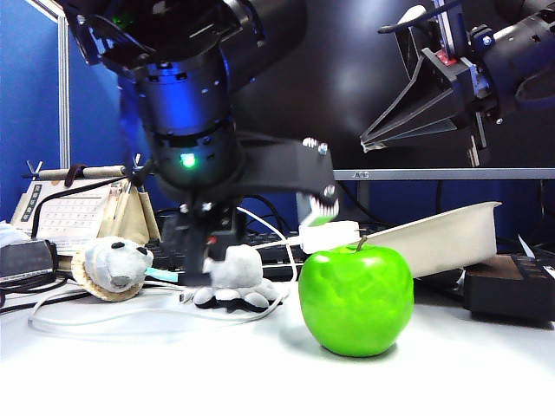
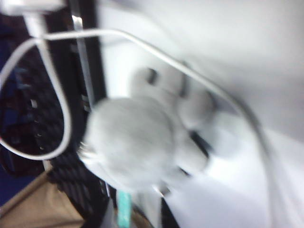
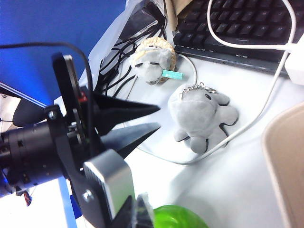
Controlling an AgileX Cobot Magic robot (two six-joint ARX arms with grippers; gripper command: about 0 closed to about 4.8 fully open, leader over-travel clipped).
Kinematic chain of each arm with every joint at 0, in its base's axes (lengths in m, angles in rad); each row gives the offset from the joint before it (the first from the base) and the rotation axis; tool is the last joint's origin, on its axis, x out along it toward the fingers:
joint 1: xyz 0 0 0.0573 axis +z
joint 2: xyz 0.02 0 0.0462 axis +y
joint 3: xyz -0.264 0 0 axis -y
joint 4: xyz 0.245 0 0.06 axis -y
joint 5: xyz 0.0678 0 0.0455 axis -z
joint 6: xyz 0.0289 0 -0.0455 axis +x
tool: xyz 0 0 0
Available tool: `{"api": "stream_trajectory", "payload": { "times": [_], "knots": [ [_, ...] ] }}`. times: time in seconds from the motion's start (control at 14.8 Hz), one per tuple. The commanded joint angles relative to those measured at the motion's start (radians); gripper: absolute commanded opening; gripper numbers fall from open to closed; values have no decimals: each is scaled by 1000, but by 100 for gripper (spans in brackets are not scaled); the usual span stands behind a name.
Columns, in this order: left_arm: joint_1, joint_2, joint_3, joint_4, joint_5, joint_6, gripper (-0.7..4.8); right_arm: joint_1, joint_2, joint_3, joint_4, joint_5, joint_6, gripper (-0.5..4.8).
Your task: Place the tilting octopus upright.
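The small grey octopus [image 1: 236, 269] sits on the white table with its domed head up and its black-soled tentacles spread under it. In the right wrist view the octopus [image 3: 202, 116] shows a keychain at its head. My left gripper [image 1: 208, 260] hangs low just beside it. Its two black fingers [image 3: 142, 110] stand apart with nothing between them, tips a little short of the toy. The left wrist view is blurred and looks down on the octopus [image 2: 137, 142]. My right gripper [image 1: 364, 143] is held high at the right, its tips together [image 3: 137, 211].
A big green apple [image 1: 355, 299] stands right of the octopus. A grey plush animal head [image 1: 111, 267] lies to its left. A white cable [image 1: 130, 316] loops round the toy. Behind are a keyboard [image 3: 237, 23], a beige tray [image 1: 442, 238] and a desk calendar [image 1: 69, 212].
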Motion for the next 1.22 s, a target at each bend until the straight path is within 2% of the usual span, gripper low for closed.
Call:
{"api": "stream_trajectory", "payload": {
  "times": [0.07,0.34,0.47,0.54,0.61,0.95,1.22],
  "knots": [
    [-5,-6,2,-26,-73,-11,129,0,-5,3,2,-8,0,-1],
    [-5,-42,2,-27,-134,-13,111,0,-5,3,3,-10,2,-1],
    [-5,-97,2,-28,-140,-13,47,0,-6,3,3,-10,3,-1],
    [-7,-161,2,-27,-140,-35,8,0,-7,3,4,-10,6,-1],
    [-8,-202,2,-28,-136,-58,-7,0,-7,3,3,-10,8,-1],
    [-67,-445,2,-61,-133,-200,-7,0,-8,3,3,-12,32,-1],
    [-198,-575,2,-128,-135,-353,-7,0,-8,3,29,45,32,-1]
  ]
}}
